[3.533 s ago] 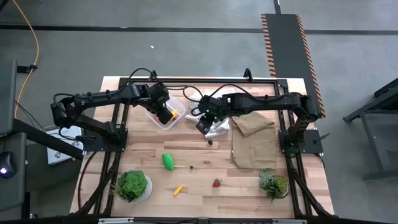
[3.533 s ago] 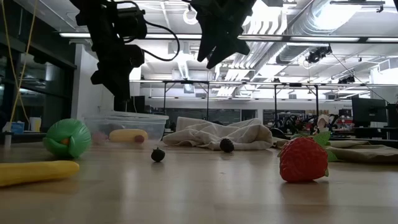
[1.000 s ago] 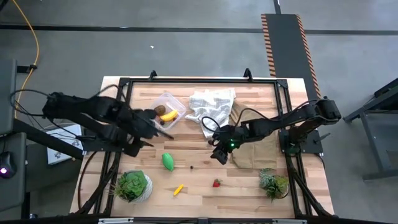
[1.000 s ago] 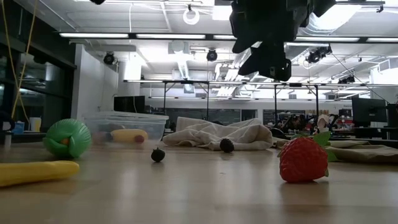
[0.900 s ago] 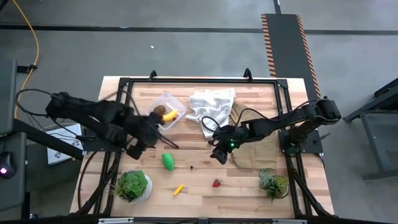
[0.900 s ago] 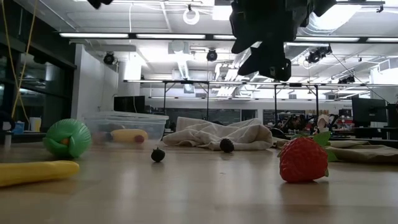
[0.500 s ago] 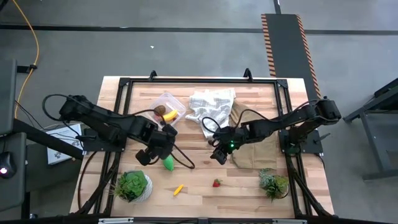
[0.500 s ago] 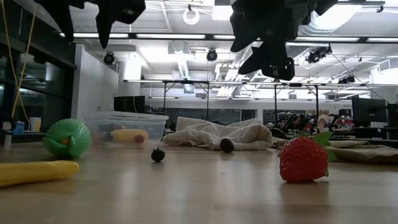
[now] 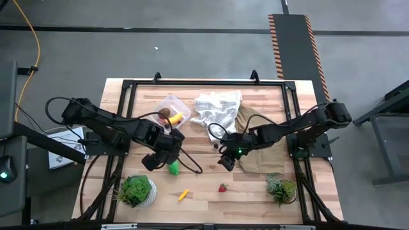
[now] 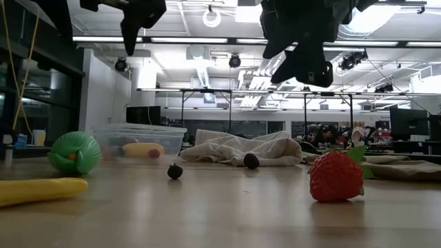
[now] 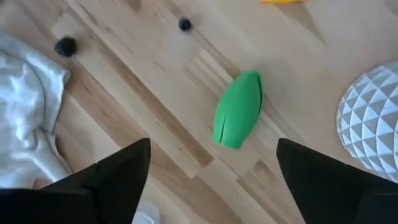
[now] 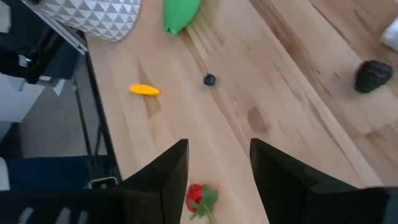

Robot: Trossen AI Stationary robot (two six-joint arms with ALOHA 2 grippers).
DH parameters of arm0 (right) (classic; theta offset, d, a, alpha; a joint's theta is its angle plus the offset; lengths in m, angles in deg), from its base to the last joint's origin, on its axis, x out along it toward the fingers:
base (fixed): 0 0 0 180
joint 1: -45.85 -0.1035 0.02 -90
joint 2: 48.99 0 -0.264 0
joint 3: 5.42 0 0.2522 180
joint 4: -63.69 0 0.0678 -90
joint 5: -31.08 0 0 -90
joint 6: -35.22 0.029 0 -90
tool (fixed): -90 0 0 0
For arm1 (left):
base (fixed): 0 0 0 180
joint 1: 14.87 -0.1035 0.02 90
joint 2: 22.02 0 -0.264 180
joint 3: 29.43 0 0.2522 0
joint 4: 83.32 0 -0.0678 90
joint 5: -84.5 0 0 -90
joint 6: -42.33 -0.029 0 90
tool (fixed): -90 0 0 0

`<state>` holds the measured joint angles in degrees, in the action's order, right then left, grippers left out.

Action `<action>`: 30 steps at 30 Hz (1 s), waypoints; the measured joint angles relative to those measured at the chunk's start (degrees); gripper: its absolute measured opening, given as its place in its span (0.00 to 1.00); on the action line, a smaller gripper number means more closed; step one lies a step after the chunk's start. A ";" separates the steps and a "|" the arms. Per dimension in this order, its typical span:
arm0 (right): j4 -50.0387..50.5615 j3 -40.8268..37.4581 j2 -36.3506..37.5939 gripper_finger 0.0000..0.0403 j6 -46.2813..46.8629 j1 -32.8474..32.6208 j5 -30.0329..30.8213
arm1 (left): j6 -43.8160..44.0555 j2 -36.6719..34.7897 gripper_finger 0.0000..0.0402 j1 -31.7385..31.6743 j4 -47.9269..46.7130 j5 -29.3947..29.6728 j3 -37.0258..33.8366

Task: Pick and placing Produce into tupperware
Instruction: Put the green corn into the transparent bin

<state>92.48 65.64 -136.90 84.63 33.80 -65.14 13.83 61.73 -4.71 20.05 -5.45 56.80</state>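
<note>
The tupperware (image 9: 173,114) sits near the back of the wooden table (image 9: 255,185), left of the middle. A yellow banana piece (image 9: 175,118) and a brown ball (image 9: 165,113) lie inside it. Just to its right lies a crumpled white cloth (image 9: 217,107), and a brown paper bag (image 9: 261,150) lies flat farther right.

The green oval (image 11: 239,110) lies on the bare wood in front of the tupperware, well apart from it. The left gripper (image 9: 160,155) hangs above the table just beside this green fruit, and its two fingers (image 11: 115,174) are spread wide with nothing between them. A small dark berry (image 11: 185,25) lies near the green oval. Another dark berry (image 11: 65,46) lies right by the cloth's edge.

A little yellow piece (image 9: 183,193) lies near the front edge. The red strawberry (image 9: 222,188) lies to its right. The right gripper (image 9: 227,160) floats above the wood between the berries and the strawberry, with a gap between its fingers (image 12: 163,174) and nothing in them.

A leafy plant in a white pot (image 9: 135,191) stands at the front left corner. Another small plant (image 9: 282,188) stands at the front right.
</note>
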 joint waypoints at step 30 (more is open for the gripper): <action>11.69 0.00 10.00 0.40 4.42 -5.84 17.20 | -2.95 7.39 0.86 0.02 12.36 -4.08 -11.22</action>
<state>104.17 65.64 -126.90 89.04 27.96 -47.94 10.88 69.11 -4.69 32.41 -9.53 45.59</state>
